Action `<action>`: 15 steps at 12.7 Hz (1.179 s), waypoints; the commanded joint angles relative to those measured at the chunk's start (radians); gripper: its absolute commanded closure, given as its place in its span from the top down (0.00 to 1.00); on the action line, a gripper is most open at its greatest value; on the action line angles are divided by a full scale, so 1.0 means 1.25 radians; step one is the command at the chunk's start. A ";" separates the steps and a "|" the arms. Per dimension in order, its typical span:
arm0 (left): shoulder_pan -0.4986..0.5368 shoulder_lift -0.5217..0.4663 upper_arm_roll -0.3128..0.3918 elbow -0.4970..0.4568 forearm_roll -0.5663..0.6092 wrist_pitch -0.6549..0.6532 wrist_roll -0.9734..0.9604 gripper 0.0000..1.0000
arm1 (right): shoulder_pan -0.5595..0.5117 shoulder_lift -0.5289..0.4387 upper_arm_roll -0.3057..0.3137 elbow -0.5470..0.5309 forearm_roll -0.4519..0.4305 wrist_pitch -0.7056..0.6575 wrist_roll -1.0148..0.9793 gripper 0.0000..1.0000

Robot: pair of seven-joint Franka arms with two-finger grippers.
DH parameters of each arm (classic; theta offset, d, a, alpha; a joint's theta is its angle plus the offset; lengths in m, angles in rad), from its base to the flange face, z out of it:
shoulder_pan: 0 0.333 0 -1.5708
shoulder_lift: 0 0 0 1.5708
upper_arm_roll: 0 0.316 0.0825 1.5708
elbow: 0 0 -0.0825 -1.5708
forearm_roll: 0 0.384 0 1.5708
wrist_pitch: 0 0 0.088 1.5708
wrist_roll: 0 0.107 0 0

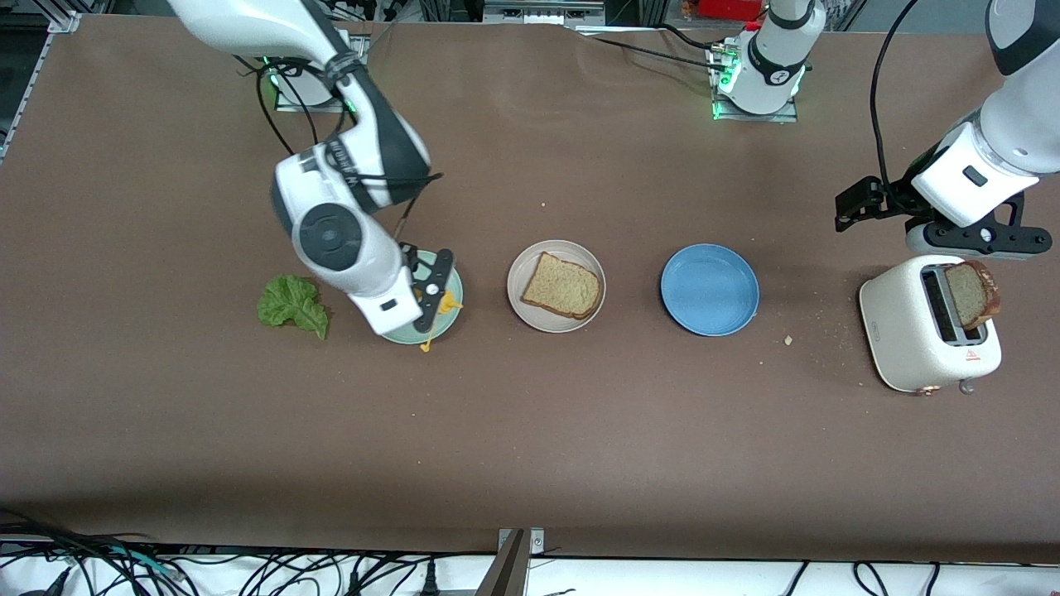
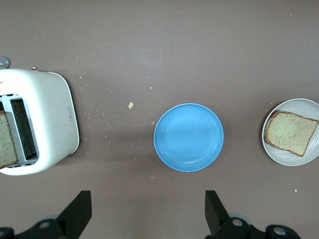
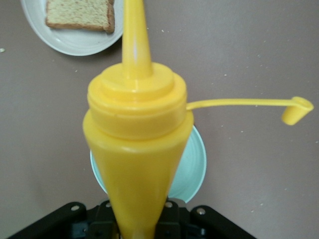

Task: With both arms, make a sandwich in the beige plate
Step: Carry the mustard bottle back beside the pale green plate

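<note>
Here, from the high front camera, you see the beige plate (image 1: 556, 285) at mid-table with one bread slice (image 1: 561, 286) lying flat on it. The blue plate (image 1: 710, 289) sits beside it toward the left arm's end of the table, and the white toaster (image 1: 927, 334) stands at that end with a second slice (image 1: 971, 294) upright in a slot. The left gripper (image 1: 936, 223) hangs over the table just beside the toaster. The right gripper (image 1: 431, 290) is over the mint-green plate (image 1: 443, 323), where only a sliver of yellow shows. A lettuce leaf (image 1: 292, 305) lies on the table beside that plate, toward the right arm's end.

Your left wrist view adds what the front view hides: the left gripper's two fingers (image 2: 77, 211) stand wide apart, nothing between them, with the blue plate (image 2: 188, 137), toaster (image 2: 42, 122) and beige plate (image 2: 299, 157) below.

Your right wrist view makes the yellow plain: the right gripper (image 3: 134, 221) is clamped around a yellow squeeze bottle (image 3: 137, 149), its tethered cap (image 3: 296, 109) hanging off to one side, its nozzle aimed toward the beige plate (image 3: 75, 42).
</note>
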 commanded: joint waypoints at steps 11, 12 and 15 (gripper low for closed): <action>-0.008 -0.008 0.000 -0.004 0.012 0.004 -0.005 1.00 | -0.558 0.165 0.313 -0.035 0.275 -0.022 -0.775 0.00; -0.006 -0.007 0.001 -0.004 0.012 0.004 -0.005 1.00 | -0.574 0.185 0.313 -0.036 0.297 -0.023 -0.815 0.00; -0.006 -0.008 0.000 -0.004 0.012 0.004 -0.006 1.00 | -0.595 0.206 0.312 -0.042 0.368 -0.079 -0.881 0.00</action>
